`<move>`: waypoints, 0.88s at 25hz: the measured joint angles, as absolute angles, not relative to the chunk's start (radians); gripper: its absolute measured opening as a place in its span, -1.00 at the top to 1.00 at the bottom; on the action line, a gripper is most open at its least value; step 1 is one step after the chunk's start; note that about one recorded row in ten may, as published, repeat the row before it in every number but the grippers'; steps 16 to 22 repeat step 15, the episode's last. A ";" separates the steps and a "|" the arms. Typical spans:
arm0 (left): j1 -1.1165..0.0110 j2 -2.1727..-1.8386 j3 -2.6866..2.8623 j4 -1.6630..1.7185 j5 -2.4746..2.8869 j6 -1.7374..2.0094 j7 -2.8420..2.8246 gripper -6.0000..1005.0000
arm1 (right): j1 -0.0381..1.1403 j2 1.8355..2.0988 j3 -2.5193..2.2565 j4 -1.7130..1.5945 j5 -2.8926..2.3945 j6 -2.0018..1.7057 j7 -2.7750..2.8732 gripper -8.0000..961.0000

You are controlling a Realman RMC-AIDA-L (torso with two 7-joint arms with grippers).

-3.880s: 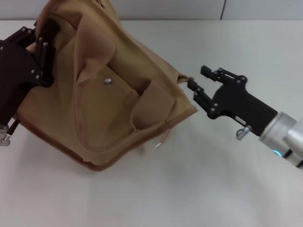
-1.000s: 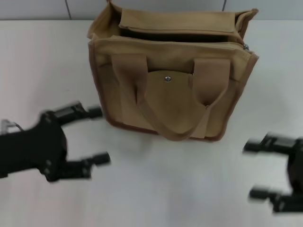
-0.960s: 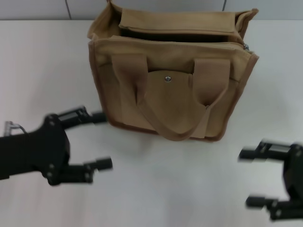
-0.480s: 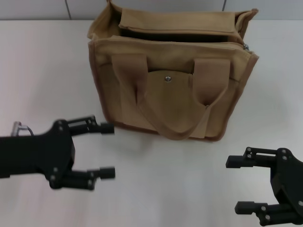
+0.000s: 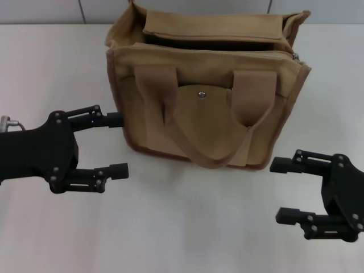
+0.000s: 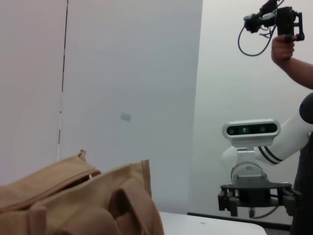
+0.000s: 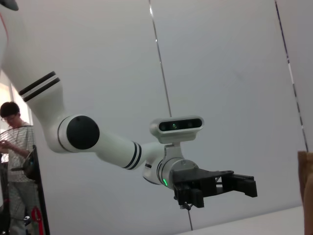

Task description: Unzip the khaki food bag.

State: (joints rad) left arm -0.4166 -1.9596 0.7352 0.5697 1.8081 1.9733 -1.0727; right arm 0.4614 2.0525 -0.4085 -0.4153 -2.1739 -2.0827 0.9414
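On white table (image 5: 187, 227), boxy tan canvas food bag (image 5: 207, 96) stands upright between spread-fingered, empty left end effector (image 5: 116, 146) and right end effector (image 5: 281, 190).

Matte black left gripper (image 5: 116, 145) and right gripper (image 5: 281, 190), each with 2 slim bar fingers, small silver screws on linkage plates. White glossy arm segments (image 7: 46, 105) with paired black bands, dark round joint cap, green indicator light. White camera bar (image 7: 177, 124) above wrist, dark lens strip.
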 joint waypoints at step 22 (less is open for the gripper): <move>-0.409 -1.973 0.733 0.594 1.810 1.975 -1.049 -0.71 | 0.519 2.070 -0.403 -0.419 -2.132 -1.926 1.021 -0.55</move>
